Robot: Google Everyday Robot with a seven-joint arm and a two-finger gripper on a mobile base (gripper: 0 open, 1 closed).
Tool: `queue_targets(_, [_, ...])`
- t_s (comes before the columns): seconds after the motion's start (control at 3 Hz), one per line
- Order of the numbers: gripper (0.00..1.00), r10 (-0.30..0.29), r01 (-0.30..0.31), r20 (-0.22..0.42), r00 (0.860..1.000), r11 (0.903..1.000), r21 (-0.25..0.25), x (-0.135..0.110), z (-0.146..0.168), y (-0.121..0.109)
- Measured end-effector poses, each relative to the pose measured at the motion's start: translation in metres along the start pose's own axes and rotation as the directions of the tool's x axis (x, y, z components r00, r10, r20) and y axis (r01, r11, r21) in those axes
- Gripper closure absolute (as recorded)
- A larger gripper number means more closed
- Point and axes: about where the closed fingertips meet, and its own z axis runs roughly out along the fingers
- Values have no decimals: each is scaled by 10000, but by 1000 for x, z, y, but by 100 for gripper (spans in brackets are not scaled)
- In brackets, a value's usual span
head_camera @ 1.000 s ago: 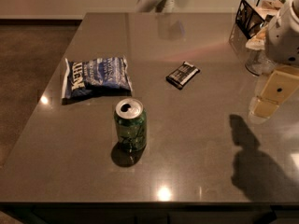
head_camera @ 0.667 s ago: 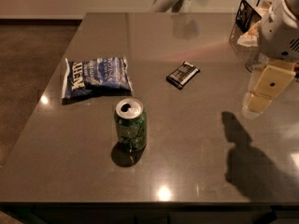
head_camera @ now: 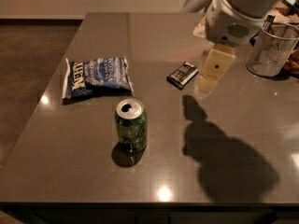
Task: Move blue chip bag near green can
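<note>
The big dark desk (head_camera: 140, 36) carried everything. Over its right side hung the end effector (head_camera: 209, 80), above the desk just right of the small wrapped bar (head_camera: 182, 74) and well apart from the bag. It was spread fully open.

The reach looked like the step in hand. The smart play was to pass over the bar, come down across the bag's short width near its middle, and pinch crinkly foil rather than a corner.

The blue chip bag (head_camera: 98, 76) lay flat on the left, its long axis running left to right and its lettered end pointing left. The green can (head_camera: 131, 125) stood upright in front of it, near but apart. It would tip easily, so any approach needed to stay clear of it.
</note>
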Motion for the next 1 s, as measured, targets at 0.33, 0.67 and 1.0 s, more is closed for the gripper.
queue_targets(0.33, [0,-386,391,231,9990,9989,-248,-48,35,-22])
queue_targets(0.67, [0,-781,812,497,9957,9946,-647,-93,70,-34])
queue_targets(1.0, [0,-1191,1238,547,9914,9879,-930,-130,104,-44])
